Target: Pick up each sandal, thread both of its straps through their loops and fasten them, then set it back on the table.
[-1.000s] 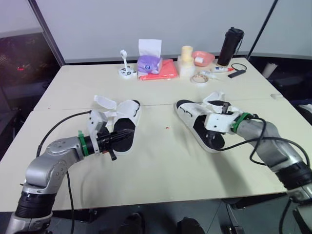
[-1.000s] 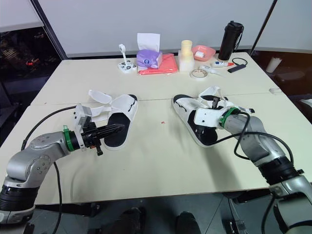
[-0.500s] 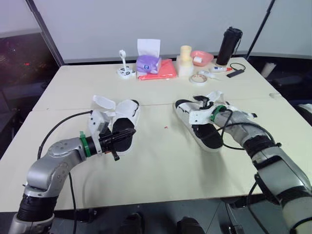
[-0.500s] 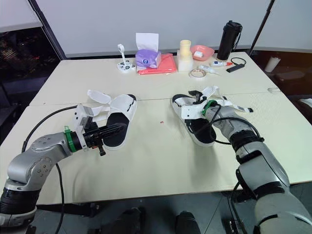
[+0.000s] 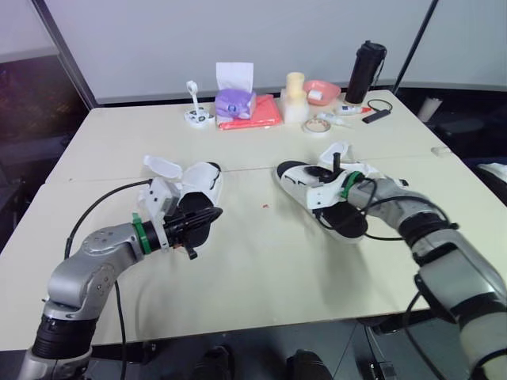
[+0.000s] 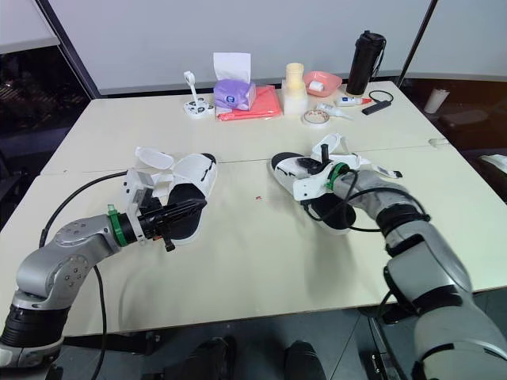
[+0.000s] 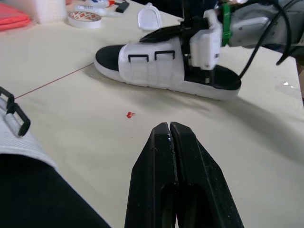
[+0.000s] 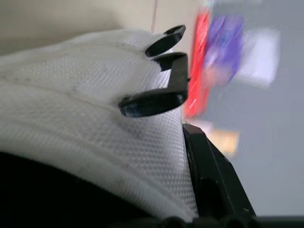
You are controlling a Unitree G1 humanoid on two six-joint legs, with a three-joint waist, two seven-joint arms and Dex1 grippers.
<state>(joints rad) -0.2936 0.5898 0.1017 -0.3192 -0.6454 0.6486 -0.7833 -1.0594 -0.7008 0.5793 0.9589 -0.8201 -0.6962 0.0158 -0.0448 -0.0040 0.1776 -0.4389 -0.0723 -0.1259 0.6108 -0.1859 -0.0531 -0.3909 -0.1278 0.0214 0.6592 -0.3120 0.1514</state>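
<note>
While both sandals lie on the surface (image 5: 261, 269) with loose straps (nothing fastened yet), the left sandal (image 5: 204, 178) sits left of the red speck (image 5: 263, 207) and the right sandal (image 5: 299, 182) right of it. The left pincer (image 5: 212, 212) is closed and empty; the right pincer (image 5: 332, 165) is at the right sandal, gripping it.

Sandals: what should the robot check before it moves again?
1. Left gripper free to help: ok, shut with nothing in it.
2. Left sandal lying on the table: ok.
3. Right sandal loops empty and ready for threading: ok.
4. Right sandal's straps fastened: not ok, a strap flap stands up loose.
5. Right gripper has a hold on the right sandal: ok.
</note>
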